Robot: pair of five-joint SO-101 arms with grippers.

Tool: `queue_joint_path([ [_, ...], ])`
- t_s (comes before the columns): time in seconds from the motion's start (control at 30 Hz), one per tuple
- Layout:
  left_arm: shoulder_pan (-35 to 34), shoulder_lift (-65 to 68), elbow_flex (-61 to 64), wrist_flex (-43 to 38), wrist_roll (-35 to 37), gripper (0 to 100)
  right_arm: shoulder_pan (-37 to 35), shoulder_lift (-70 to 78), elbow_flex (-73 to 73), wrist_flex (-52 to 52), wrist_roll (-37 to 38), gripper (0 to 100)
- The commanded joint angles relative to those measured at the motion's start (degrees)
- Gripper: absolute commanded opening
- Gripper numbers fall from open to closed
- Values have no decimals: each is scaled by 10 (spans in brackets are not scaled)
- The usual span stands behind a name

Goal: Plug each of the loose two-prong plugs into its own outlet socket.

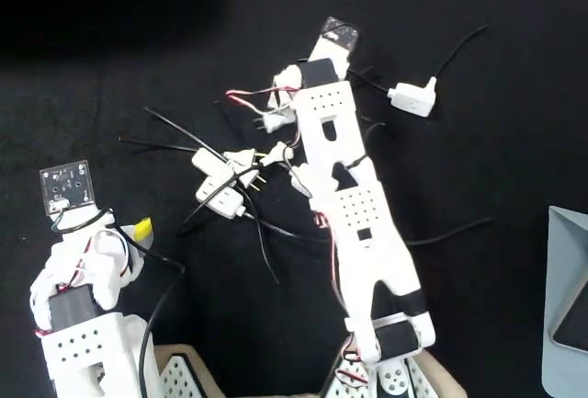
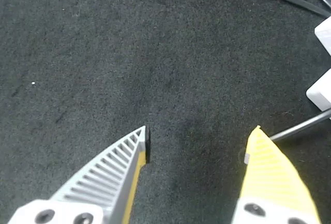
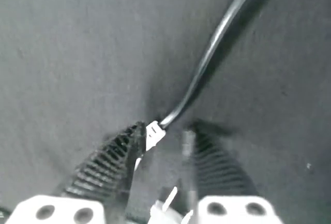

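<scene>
Currently right gripper (image 3: 163,135) is closing on a plug (image 3: 154,134); left gripper (image 2: 200,131) hangs wide open, empty.
Right jaws are nearly closed, with the plug body at the left finger and its cord (image 3: 207,58) trailing off over the cloth (image 1: 478,159). In high view the plug sits by the arm's far end, just beyond a bunch of other white connectors (image 1: 220,187) mid-table. One socket (image 1: 412,97) lies apart, far right. Plug is likely light, hard plastic, small and slippery; thin prongs could bend, and the stiff cord will tug it sideways. Best held on the flat body sides, prongs free. Black cloth looks soft, matte, may snag. At table's right edge, a grey bin (image 1: 565,297).
</scene>
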Motion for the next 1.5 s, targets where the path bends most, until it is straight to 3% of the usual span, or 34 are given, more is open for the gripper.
queue_joint_path([
  [0.0,-4,-6,-2,-12,5,303,-14,-7,-40,54,28,12],
  [0.2,-4,-6,-2,-12,5,303,-2,-22,-37,55,97,14],
  [0.4,-4,-6,-2,-12,5,303,-8,-46,-37,54,96,31],
  [0.6,-4,-6,-2,-12,5,303,-31,-45,-34,53,47,246],
  [0.67,-4,-6,-2,-12,5,303,-40,-44,-31,53,44,277],
  [1.2,-4,-6,-2,-12,5,303,-59,13,-35,-23,5,212],
  [1.47,-4,-6,-2,-12,5,303,-58,25,-37,20,41,10],
])
